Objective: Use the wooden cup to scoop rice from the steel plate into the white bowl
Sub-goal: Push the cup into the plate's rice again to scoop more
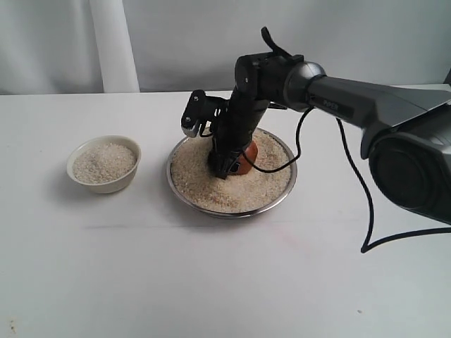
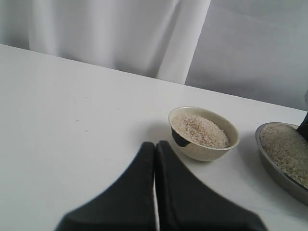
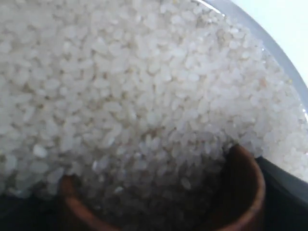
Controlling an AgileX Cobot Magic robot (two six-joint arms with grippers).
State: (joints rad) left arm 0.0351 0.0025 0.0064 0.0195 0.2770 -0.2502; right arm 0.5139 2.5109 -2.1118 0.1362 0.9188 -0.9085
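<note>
Rice (image 1: pixel 204 184): fills the plate at centre frame in the exterior view, and a smaller heap sits in the bowl at centre left.
Cup (image 1: pixel 247 159): tilted over, mouth dug into the rice in the plate's upper middle. The right wrist view shows grains banked against the rim (image 3: pixel 250 185) and sliding inside.
Plate (image 1: pixel 232 213): flat on the surface, rice nearly up to its thin rim.
Bowl (image 1: pixel 106 184): left of the plate, apart from it, already close to full.
Right tool (image 1: pixel 225 167): gripping the cup, jaws spread wide round its barrel.
Left tool (image 2: pixel 155 147): fingers pressed together, empty, well away from the bowl.
Surface (image 1: pixel 211 282): white and bare between the two vessels.
Step, as judged: loading the cup.
Risk 1: pushing further may sweep grains over the low rim or shove the plate.
Risk 2: the smooth round cup may twist in the grip when lifted, spilling on the way.
Risk 3: a full cup could overflow the bowl.
</note>
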